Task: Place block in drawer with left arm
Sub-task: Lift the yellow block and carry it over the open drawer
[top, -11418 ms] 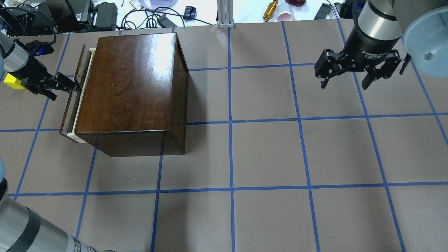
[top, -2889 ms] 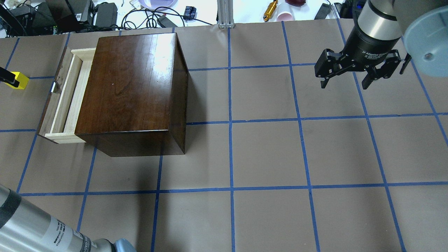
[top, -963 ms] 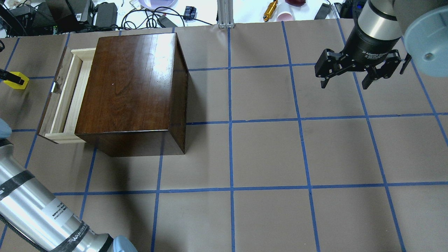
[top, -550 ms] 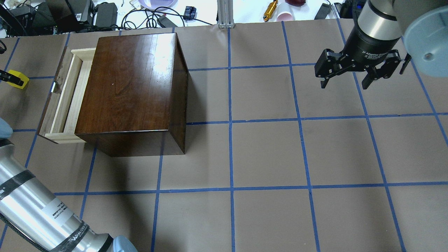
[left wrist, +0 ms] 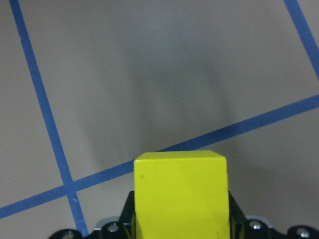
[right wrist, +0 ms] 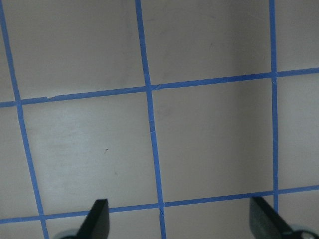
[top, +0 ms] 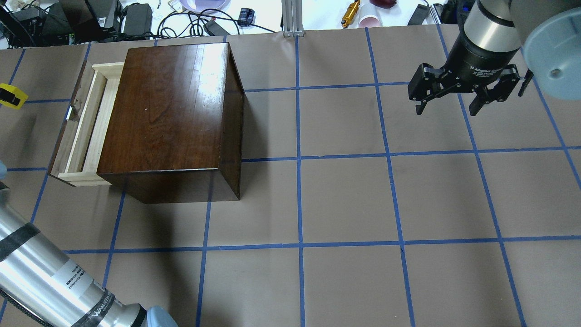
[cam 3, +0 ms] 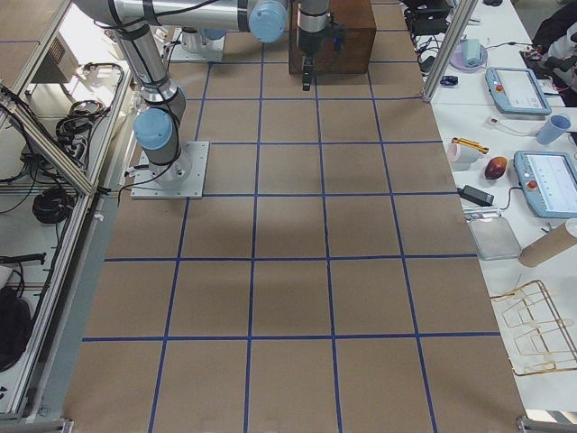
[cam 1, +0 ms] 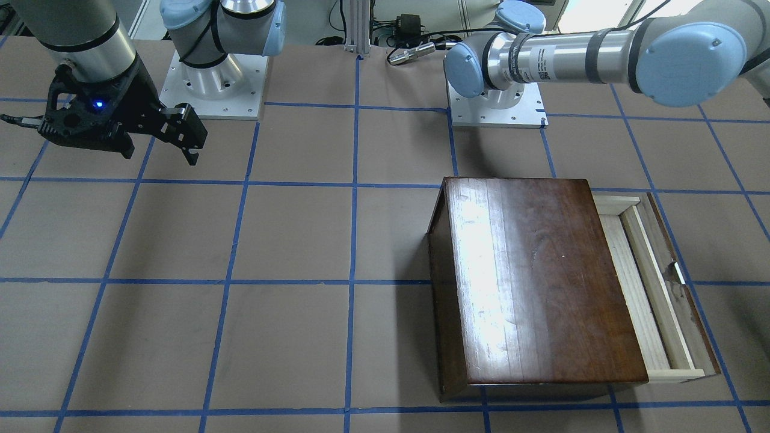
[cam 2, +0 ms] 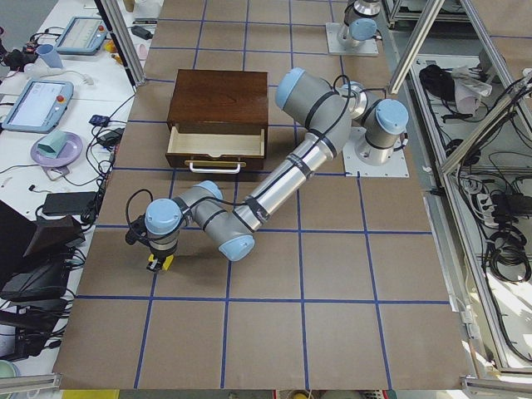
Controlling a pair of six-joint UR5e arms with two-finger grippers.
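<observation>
The yellow block (left wrist: pixel 180 194) is held in my left gripper (cam 2: pixel 157 260), which is shut on it, a little above the paper. It also shows in the overhead view (top: pixel 12 96), at the far left edge, left of the drawer. The drawer (top: pixel 86 122) is pulled open from the dark-brown cabinet (top: pixel 172 113), and its pale wooden tray (cam 1: pixel 652 288) holds nothing. My right gripper (top: pixel 447 103) is open and empty at the far right, and its fingers (right wrist: pixel 97 221) hang over bare paper.
The left arm's silver forearm (top: pixel 50 281) crosses the near left corner. Cables, power bricks and small items (top: pixel 136 16) lie on the white bench beyond the far edge. Brown paper with blue tape lines (top: pixel 345 200) covers the table to the cabinet's right.
The block has moved left and slightly farther away in the overhead view, carried by the left gripper. The left forearm has shifted. The drawer, cabinet and right arm have not moved.
</observation>
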